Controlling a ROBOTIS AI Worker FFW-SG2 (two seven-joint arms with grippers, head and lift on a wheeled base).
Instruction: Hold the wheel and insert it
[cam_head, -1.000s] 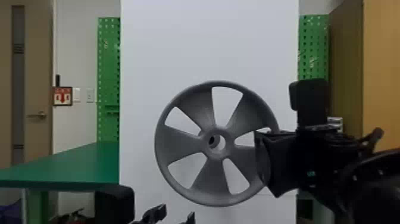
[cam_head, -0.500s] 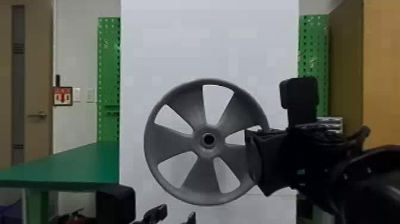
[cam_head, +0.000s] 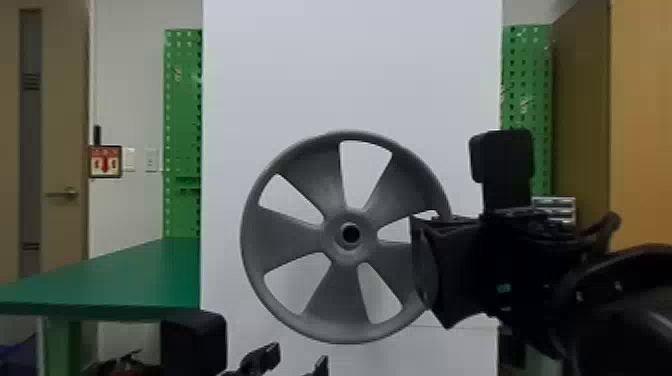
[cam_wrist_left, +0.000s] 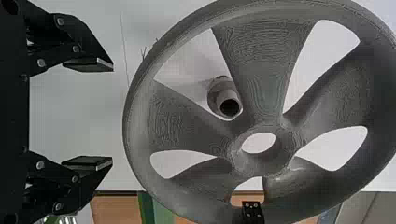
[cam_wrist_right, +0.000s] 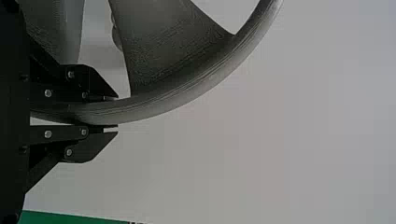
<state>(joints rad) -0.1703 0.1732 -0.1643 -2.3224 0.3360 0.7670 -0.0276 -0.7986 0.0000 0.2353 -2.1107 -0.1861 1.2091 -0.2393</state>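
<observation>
While your left pincer (cam_head: 299, 357) sits released, your right pincer (cam_head: 424, 265) grasps 1 upright grey wheel (cam_head: 290, 235), 5 spokes, by its rim.

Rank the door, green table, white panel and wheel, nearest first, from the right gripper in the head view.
1. Wheel, in the right gripper.
2. White panel, behind it.
3. Green table, left, past the panel.
4. Door, far left, behind that.
</observation>
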